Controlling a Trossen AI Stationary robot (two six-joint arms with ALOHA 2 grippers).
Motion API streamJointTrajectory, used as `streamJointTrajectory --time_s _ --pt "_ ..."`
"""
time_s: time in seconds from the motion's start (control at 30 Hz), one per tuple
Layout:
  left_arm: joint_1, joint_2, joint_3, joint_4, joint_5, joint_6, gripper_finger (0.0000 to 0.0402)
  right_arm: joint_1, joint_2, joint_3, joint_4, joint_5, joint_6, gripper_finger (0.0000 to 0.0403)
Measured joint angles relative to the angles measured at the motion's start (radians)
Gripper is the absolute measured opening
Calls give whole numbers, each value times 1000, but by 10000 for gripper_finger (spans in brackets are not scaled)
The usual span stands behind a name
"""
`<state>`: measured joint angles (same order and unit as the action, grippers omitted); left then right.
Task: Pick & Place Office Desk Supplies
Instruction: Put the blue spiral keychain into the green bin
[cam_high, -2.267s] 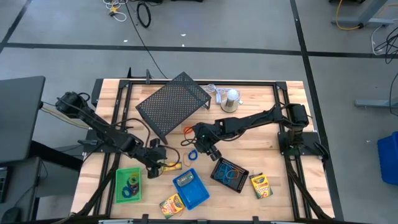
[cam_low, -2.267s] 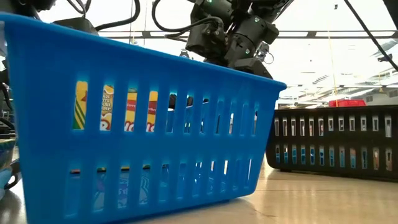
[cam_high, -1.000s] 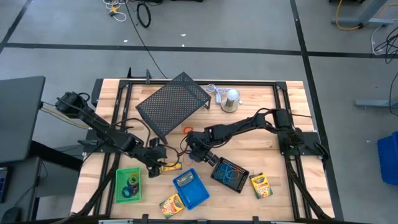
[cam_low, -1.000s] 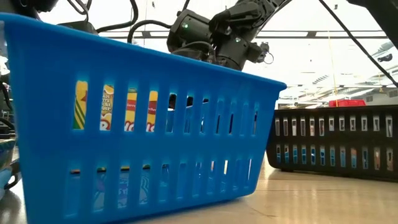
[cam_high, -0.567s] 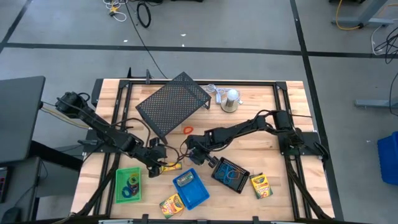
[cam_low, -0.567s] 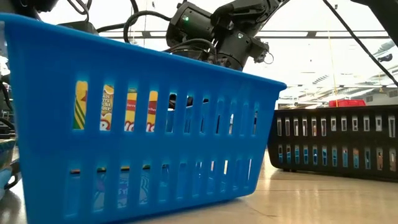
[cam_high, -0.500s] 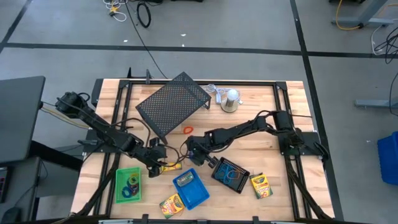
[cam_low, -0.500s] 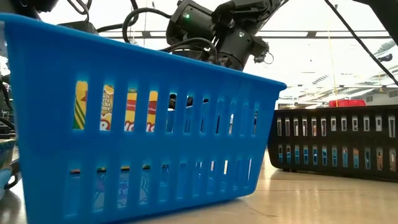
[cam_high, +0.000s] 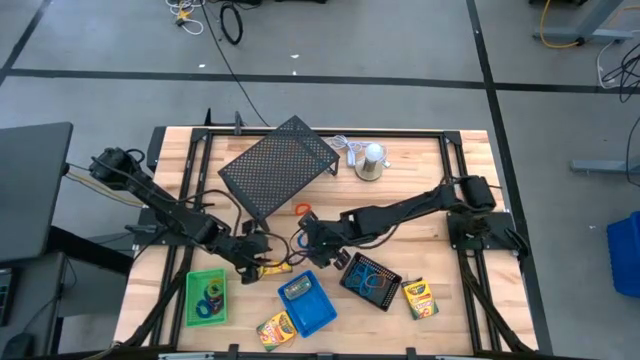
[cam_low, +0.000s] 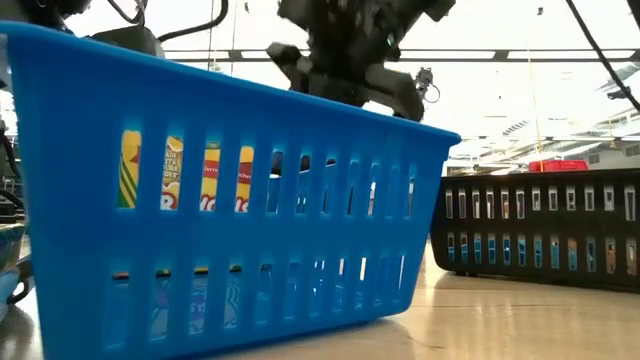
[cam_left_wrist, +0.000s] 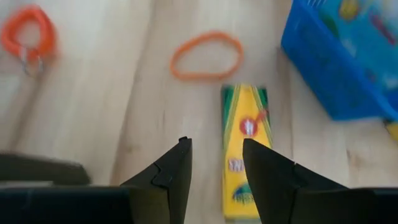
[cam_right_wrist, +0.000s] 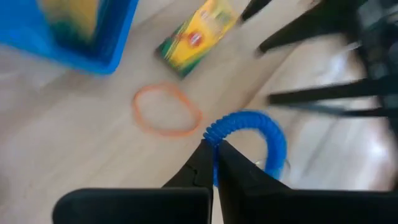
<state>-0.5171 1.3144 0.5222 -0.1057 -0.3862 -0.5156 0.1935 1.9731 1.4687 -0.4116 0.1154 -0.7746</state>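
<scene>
Two grippers were in view at the moment of inspection. The right gripper (cam_right_wrist: 213, 163) was closed, its fingertips pinched on the rim of a blue coiled elastic loop (cam_right_wrist: 252, 134), apparently plastic, lifted just clear of the pale wooden table (cam_high: 420, 175). From above, that gripper (cam_high: 308, 243) sat near the table's middle, just beyond the blue slotted plastic tray (cam_high: 307, 303).

Handling assessment: the blue loop judged very light, soft and springy, likely to sag or swing from one pinch point. A grip across the coil's thickness, as taken, appeared sound; the ribbed surface should resist slipping. Breakage risk was assessed as low.

The left gripper (cam_left_wrist: 216, 163) hung part-open and empty over a flat yellow-and-green cardboard crayon box (cam_left_wrist: 245, 152), one finger beside its long edge. That box would be light and stiff but crushable, best taken across its narrow width. A thin orange elastic loop (cam_left_wrist: 206, 56) lay flat just past the box's end; it would be limp, hard to lift off the wood, and best pinched at one strand.

Markings: the crayon box bore a red oval emblem and lettering, too blurred to read. Through the blue tray's slots (cam_low: 230, 215), a second crayon box (cam_low: 170, 172) showed red lettering fragments, unreadable with certainty. No brand could be confirmed.
</scene>
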Motion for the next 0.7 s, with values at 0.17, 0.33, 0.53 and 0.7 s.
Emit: streamJointTrajectory --time_s 0.17,0.33,0.53,0.7 --pt "-1 0 0 191 -43 91 152 26 -25 0 39 8 3 4" --pt "0 0 0 329 -53 189 152 40 -25 0 42 15 0 4" --pt "-1 0 0 325 -69 243 152 51 -33 0 44 -29 -3 3" --pt "-1 0 0 330 -109 290 152 53 -44 0 59 -176 13 2"
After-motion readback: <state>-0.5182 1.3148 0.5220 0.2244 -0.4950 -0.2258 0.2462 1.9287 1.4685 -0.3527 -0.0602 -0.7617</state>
